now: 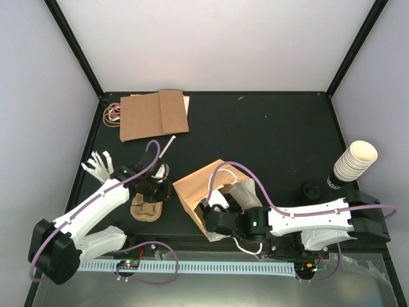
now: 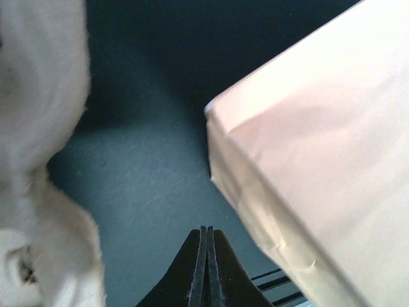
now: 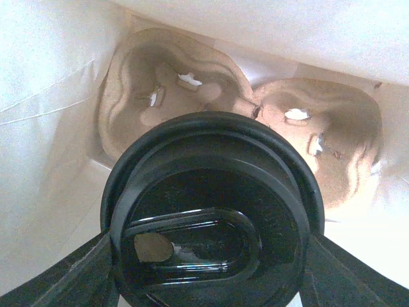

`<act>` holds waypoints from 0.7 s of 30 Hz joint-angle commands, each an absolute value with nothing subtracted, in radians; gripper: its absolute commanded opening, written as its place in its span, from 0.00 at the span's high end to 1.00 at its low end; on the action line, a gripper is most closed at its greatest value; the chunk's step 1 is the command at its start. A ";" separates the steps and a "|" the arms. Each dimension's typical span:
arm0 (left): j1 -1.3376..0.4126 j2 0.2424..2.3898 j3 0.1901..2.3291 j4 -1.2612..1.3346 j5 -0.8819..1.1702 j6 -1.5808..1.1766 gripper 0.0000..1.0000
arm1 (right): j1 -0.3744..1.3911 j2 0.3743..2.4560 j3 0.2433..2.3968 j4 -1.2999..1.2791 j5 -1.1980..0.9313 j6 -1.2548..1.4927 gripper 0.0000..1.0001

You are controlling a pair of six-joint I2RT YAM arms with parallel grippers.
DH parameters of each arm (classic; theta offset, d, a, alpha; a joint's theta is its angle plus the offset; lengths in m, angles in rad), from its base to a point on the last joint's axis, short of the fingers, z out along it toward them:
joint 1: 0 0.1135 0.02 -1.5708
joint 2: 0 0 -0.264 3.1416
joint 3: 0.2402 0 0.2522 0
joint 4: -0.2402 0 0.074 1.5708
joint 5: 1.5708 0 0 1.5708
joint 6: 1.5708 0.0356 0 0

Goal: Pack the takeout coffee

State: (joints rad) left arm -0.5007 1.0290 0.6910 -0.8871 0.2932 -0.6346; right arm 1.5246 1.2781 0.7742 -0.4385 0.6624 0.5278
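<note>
**Top view.** A kraft paper bag (image 1: 192, 185) is being seen on its side on the black table (image 1: 268, 141), with its mouth toward the arms. The right gripper (image 1: 213, 208) is being reached into that mouth, and what it carries is being hidden here by the bag wall. The left gripper (image 1: 160, 190) is being held just left of the bag, over a brown moulded-pulp piece (image 1: 146, 210). A tilted stack of cream paper cups (image 1: 354, 160) is being noted at the right edge. Flat brown sheets (image 1: 156, 114) are being noted at the far left.

**Left wrist view.** The left fingers (image 2: 199, 272) are being pressed together with no gap, and nothing is being held between them. The bag's pale side (image 2: 319, 185) is being seen close on the right, and a blurred white mass (image 2: 38, 160) on the left.

**Right wrist view.** A takeout coffee cup (image 3: 211, 211), with its round black lid toward the camera, is being gripped between the right gripper's two spread fingers (image 3: 73, 278). The cup is being held inside the bag, in front of a pulp cup tray (image 3: 332, 137) with two pockets in view. Whether the cup is being seated in a pocket cannot be told.
</note>
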 commanded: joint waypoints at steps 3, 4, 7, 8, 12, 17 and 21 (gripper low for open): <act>-0.551 1.149 0.695 -0.717 0.304 -0.667 0.98 | 1.540 1.275 0.827 -0.441 0.666 0.526 0.46; -0.557 1.164 0.695 -0.700 0.299 -0.669 0.98 | 1.549 1.277 0.834 -0.451 0.676 0.529 0.46; -0.570 1.198 0.697 -0.656 0.296 -0.678 0.99 | 1.566 1.281 0.844 -0.463 0.681 0.537 0.46; -0.573 1.207 0.701 -0.644 0.290 -0.679 0.98 | 1.571 1.278 0.840 -0.456 0.675 0.537 0.46; -0.584 1.241 0.716 -0.604 0.275 -0.675 0.98 | 1.590 1.273 0.827 -0.433 0.655 0.542 0.46; -0.602 1.258 0.742 -0.556 0.284 -0.673 0.98 | 1.601 1.295 0.811 -0.431 0.645 0.567 0.46; -0.615 1.253 0.764 -0.523 0.286 -0.669 0.98 | 1.612 1.329 0.787 -0.426 0.635 0.591 0.46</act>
State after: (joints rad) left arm -0.5999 1.2568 0.7029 -0.6029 0.2886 -0.6662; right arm 1.5944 1.2972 0.8135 -0.4473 0.6426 0.5503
